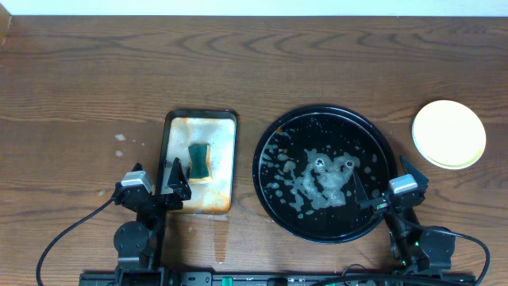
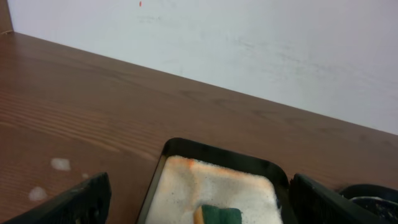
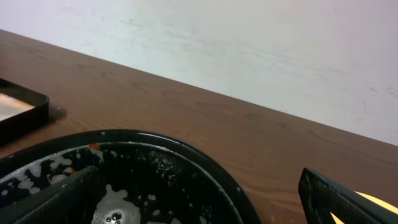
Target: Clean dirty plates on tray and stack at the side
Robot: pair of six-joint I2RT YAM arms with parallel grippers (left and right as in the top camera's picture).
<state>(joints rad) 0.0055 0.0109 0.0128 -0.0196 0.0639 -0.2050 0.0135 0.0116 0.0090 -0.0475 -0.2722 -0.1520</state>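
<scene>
The plates [image 1: 448, 133] sit stacked on the bare wood at the far right, off the tray, with a pale yellow one on top. In the right wrist view only a yellow sliver of the plates [image 3: 384, 207] shows. The round black tray [image 1: 325, 109] holds white suds and water and no plate. My right gripper [image 1: 385, 181] hovers open over the tray's right rim [image 3: 205, 163], nothing between its fingers [image 3: 339, 199]. My left gripper [image 1: 155, 179] stands open at the near left corner of the pan, also holding nothing.
A rectangular rust-stained pan [image 1: 232, 159] with foam lies left of the tray, a green sponge [image 1: 199, 161] in it. The left wrist view shows the pan [image 2: 217, 151] and sponge [image 2: 221, 216] close ahead. Small suds spots [image 1: 121, 139] dot the wood at left.
</scene>
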